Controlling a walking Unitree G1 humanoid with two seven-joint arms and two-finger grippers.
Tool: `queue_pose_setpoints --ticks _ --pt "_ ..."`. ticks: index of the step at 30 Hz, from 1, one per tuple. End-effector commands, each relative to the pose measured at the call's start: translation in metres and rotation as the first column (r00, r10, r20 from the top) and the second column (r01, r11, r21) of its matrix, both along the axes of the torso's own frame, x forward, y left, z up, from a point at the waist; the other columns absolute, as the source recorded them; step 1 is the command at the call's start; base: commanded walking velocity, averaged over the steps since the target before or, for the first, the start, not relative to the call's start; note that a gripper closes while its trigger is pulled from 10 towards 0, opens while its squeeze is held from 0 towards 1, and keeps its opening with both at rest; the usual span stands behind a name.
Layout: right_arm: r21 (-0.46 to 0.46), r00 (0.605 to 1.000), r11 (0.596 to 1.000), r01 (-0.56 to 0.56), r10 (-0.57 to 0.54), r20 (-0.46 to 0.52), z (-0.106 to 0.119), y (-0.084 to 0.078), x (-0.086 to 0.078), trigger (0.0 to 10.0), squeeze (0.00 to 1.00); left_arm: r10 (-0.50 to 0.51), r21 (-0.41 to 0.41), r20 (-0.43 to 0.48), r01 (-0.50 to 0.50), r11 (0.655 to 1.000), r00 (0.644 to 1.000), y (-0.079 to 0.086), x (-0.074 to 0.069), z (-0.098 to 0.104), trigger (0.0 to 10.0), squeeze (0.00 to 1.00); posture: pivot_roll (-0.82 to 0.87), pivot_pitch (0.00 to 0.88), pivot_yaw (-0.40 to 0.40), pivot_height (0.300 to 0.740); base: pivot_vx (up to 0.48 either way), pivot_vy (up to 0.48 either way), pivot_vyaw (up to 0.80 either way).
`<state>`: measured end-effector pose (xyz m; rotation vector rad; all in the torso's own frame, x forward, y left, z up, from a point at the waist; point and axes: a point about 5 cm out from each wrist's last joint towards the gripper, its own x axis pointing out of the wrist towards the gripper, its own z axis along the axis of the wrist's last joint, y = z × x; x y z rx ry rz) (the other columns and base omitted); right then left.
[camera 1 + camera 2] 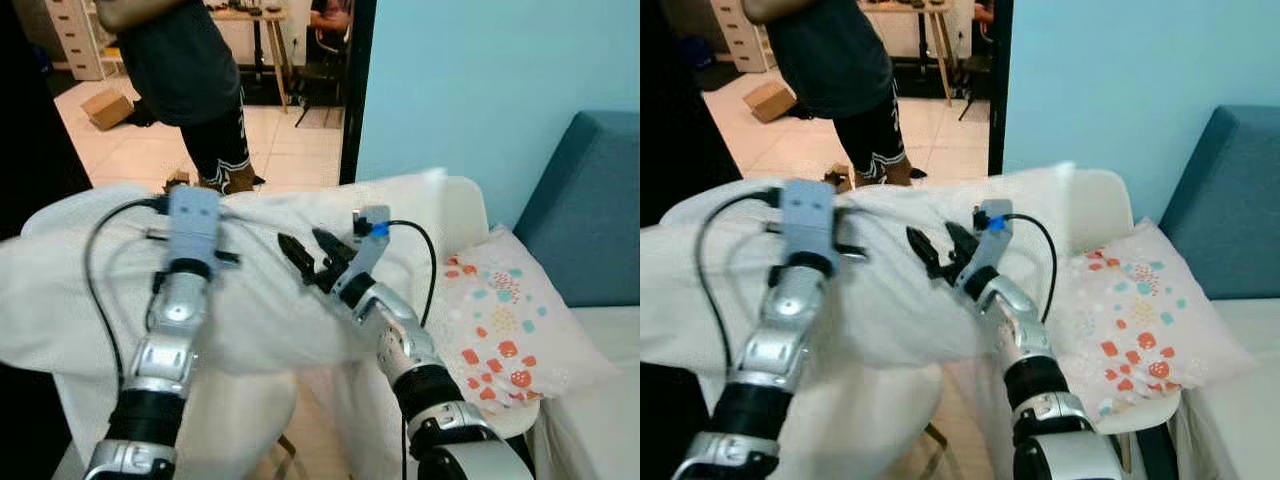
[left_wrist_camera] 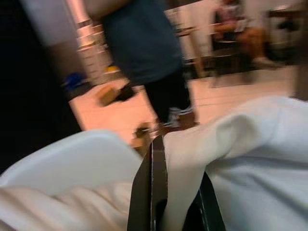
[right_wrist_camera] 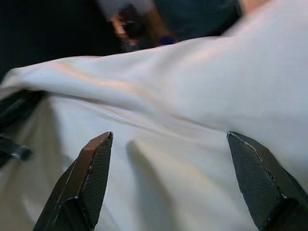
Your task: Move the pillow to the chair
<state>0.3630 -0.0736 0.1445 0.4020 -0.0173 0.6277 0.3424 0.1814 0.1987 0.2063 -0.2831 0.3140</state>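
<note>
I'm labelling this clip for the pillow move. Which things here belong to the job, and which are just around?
Part of the job:
white pillow
white chair
left gripper, shut on a fold of the pillow
right gripper, open above the pillow

Just around:
patterned cushion
blue sofa
standing person
cardboard box

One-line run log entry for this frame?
left gripper: shut on white pillow | right gripper: open above pillow | pillow: over white chair | person: standing behind
</note>
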Motion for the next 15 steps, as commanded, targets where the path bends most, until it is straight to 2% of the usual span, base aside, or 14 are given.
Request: queue_pose_setpoints --ticks 1,2,3,5,6,8,9,11,12,15 --pt "0.007 1.0 1.0 -0.005 0.005 -0.027 -0.004 0.001 -0.001 10.0 0.0 0.089 0.016 0.09 -0.091 0.996 0.992 0.012 -0.005 0.019 10.0 0.0 -0.1 0.0 0.009 0.74 0.409 0.0 0.0" --pt "0.006 1.0 1.0 -0.011 0.011 -0.025 -0.004 0.001 -0.002 10.0 0.0 0.133 0.014 0.077 -0.134 0.991 0.988 0.017 -0.008 0.015 10.0 0.0 -0.1 0.0 0.007 0.74 0.405 0.0 0.0" --pt "0.006 1.0 1.0 -0.011 0.011 -0.025 -0.004 0.001 -0.002 10.0 0.0 0.133 0.014 0.077 -0.134 0.991 0.988 0.017 -0.008 0.015 10.0 0.0 -0.1 0.0 0.007 0.74 0.405 0.0 0.0" --pt "0.001 0.999 1.0 -0.017 0.017 -0.027 -0.005 0.001 -0.002 10.0 0.0 0.167 -0.027 0.017 -0.166 0.986 0.986 0.022 -0.008 0.001 10.0 0.0 -0.1 0.0 0.002 0.74 0.0 0.0 0.0" --pt "0.001 0.999 1.0 -0.017 0.017 -0.027 -0.005 0.001 -0.002 10.0 0.0 0.167 -0.027 0.017 -0.166 0.986 0.986 0.022 -0.008 0.001 10.0 0.0 -0.1 0.0 0.002 0.74 0.0 0.0 0.0" --pt "-0.017 0.999 1.0 -0.027 0.026 -0.037 -0.007 0.003 -0.002 10.0 0.0 0.147 -0.118 -0.075 -0.155 0.981 0.986 0.018 -0.007 -0.024 10.0 0.0 -0.1 0.0 0.001 0.74 0.0 0.0 0.0" --pt "-0.017 0.999 1.0 -0.027 0.026 -0.037 -0.007 0.003 -0.002 10.0 0.0 0.147 -0.118 -0.075 -0.155 0.981 0.986 0.018 -0.007 -0.024 10.0 0.0 -0.1 0.0 0.001 0.74 0.0 0.0 0.0" --pt "-0.043 0.998 0.998 -0.036 0.033 -0.051 -0.009 0.005 -0.002 10.0 0.0 0.127 -0.145 -0.143 -0.147 0.978 0.982 0.013 -0.008 -0.045 10.0 0.0 -0.11 0.0 0.001 0.74 0.0 0.0 0.0" --pt "-0.043 0.998 0.998 -0.036 0.033 -0.051 -0.009 0.005 -0.002 10.0 0.0 0.127 -0.145 -0.143 -0.147 0.978 0.982 0.013 -0.008 -0.045 10.0 0.0 -0.11 0.0 0.001 0.74 0.0 0.0 0.0" --pt "-0.06 0.997 0.997 -0.042 0.037 -0.074 -0.014 0.005 -0.004 10.0 0.0 0.173 -0.183 -0.235 -0.218 0.959 0.957 0.02 -0.013 -0.072 10.0 0.0 -0.11 0.0 -0.001 0.74 0.0 0.0 0.0"
